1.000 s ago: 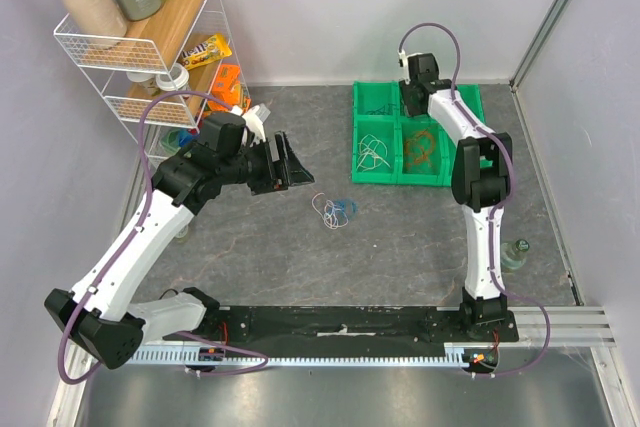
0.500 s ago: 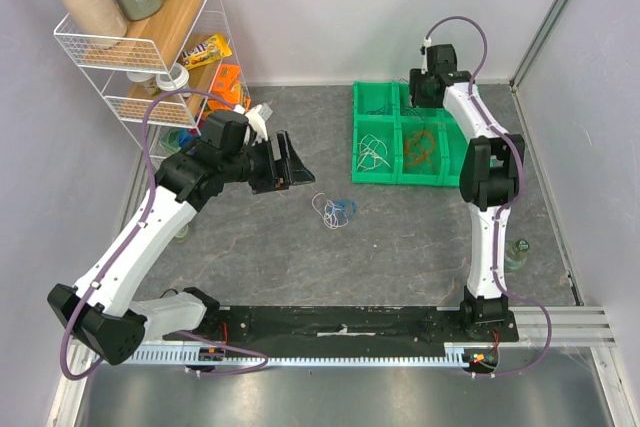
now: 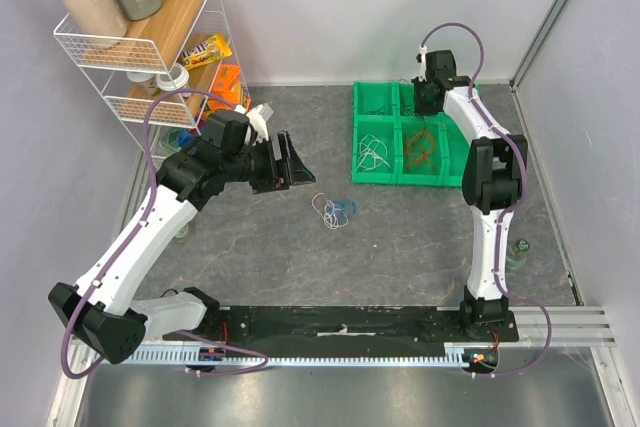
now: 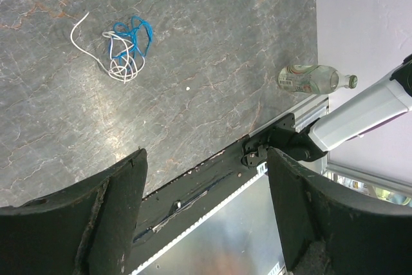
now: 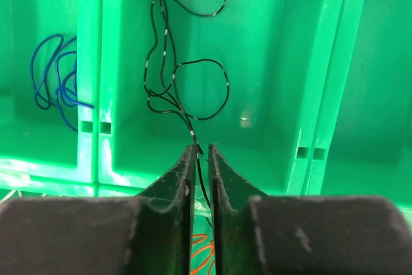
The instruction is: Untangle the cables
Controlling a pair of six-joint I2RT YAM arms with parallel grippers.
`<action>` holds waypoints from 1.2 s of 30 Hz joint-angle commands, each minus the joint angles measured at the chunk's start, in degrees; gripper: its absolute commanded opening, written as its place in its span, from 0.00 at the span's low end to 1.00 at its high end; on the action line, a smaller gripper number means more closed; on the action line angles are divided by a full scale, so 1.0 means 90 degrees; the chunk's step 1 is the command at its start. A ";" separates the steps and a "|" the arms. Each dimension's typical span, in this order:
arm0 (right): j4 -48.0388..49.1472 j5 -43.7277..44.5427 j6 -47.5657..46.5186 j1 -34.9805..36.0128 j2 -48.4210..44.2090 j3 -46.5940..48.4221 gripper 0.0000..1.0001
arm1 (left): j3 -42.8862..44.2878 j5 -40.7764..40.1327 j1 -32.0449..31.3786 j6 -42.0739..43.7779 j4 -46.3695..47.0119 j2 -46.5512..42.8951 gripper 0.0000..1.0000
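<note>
Left gripper (image 3: 296, 162) (image 4: 206, 207): held above the surface (image 3: 250, 247) at the left of the workspace, its fingers spread wide apart with nothing between them.

Right gripper (image 5: 201, 154): lowered into the far row of the green bin (image 3: 359, 97) (image 5: 309, 69), its fingers drawn almost together, with a strand of the black cable (image 5: 168, 75) pinched in the narrow slit between the tips.

Black cable: seen in the right wrist view as a thin black wire with white flecks, looped loosely over the floor of one bin compartment and running down into the right gripper.

Blue cable (image 5: 55, 85): a small bunch lying in the compartment to the left of the black one in the right wrist view, divided from it by a wall.

White cable (image 3: 373, 152): a loose bunch lying in a near compartment of the bin.

Orange cable (image 3: 420, 147) (image 5: 205, 257): coiled in the near compartment just beside the white one.

Blue-and-white tangle (image 3: 335, 210) (image 4: 125, 46): lying on the surface near the front of the bin, apart from both grippers, with blue and white strands wound into one another.

Bottle (image 4: 312, 78) (image 3: 516, 252): standing upright on the surface beside the right arm.
</note>
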 commanded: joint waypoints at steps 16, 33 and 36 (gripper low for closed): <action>0.1147 0.0339 0.0544 -0.0024 0.0021 0.0919 0.00 | 0.0045 0.0006 0.0059 0.0172 -0.0062 -0.0303 0.80; 0.2154 0.0515 0.0446 -0.0102 0.1056 0.1504 0.00 | 0.0182 -0.0092 0.0069 0.0065 -0.0375 -0.0391 0.79; 0.2115 0.0485 0.0495 -0.0122 0.1155 0.1593 0.00 | 0.0192 -0.0073 0.0059 0.0045 -0.0414 -0.0401 0.79</action>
